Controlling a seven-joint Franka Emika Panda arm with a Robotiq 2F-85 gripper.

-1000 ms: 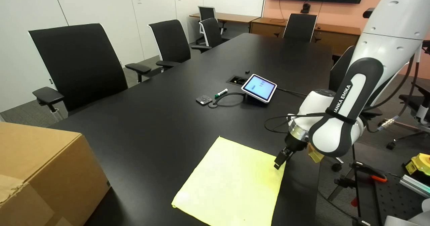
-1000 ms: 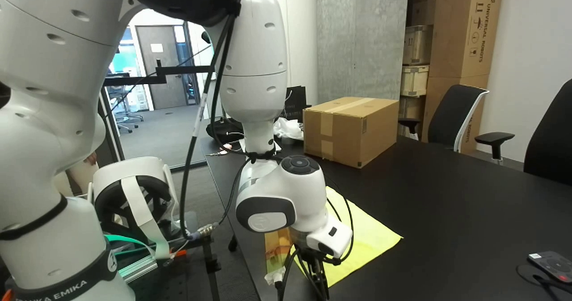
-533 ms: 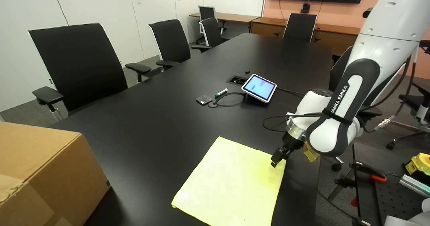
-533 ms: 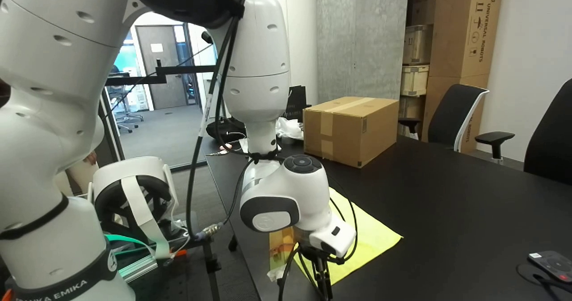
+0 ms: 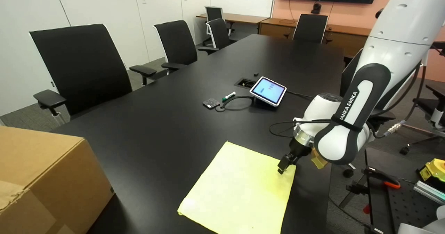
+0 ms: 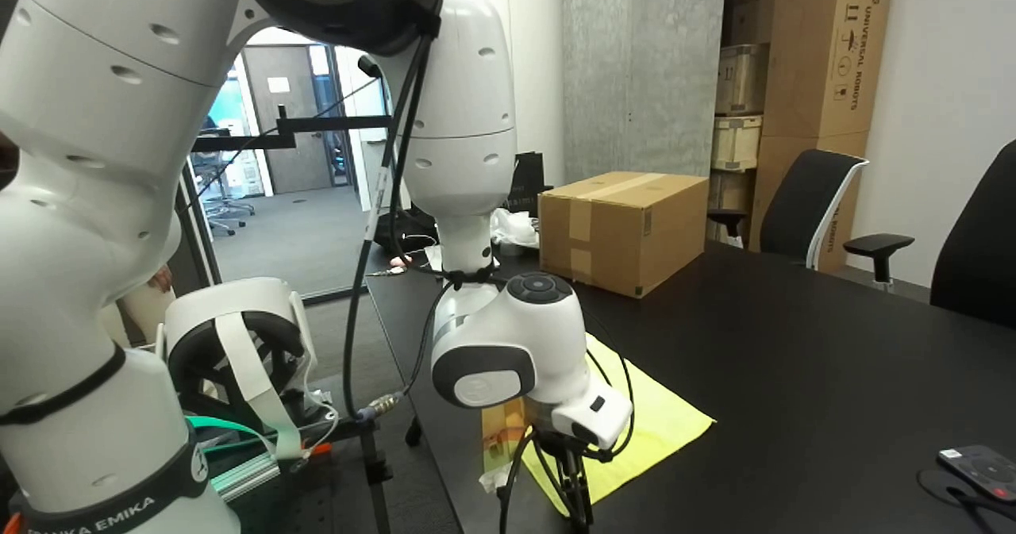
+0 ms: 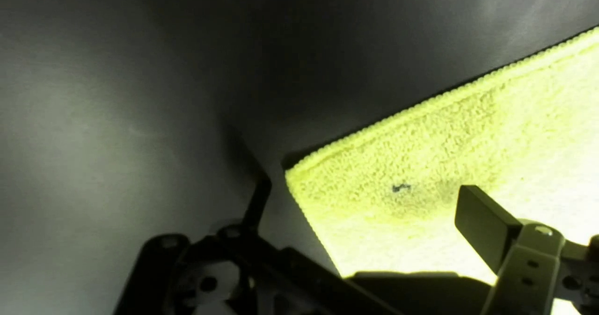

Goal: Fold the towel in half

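In an exterior view, you have the cardboard box (image 5: 55, 182) standing left of the towel (image 5: 240, 188), which lies spread flat on the counter (image 5: 156, 140). Past the towel's far edge, well apart from it, you see the marker (image 5: 229, 96), then the tablet (image 5: 268, 91). Your tool (image 5: 282, 169) is low at the towel's right-hand corner, fingers (image 7: 486, 228) set wide apart: in the wrist view one is over bare counter just beside that corner, the other over the towel, near a small dark mark (image 7: 401, 187). You cannot tell whether either touches it.
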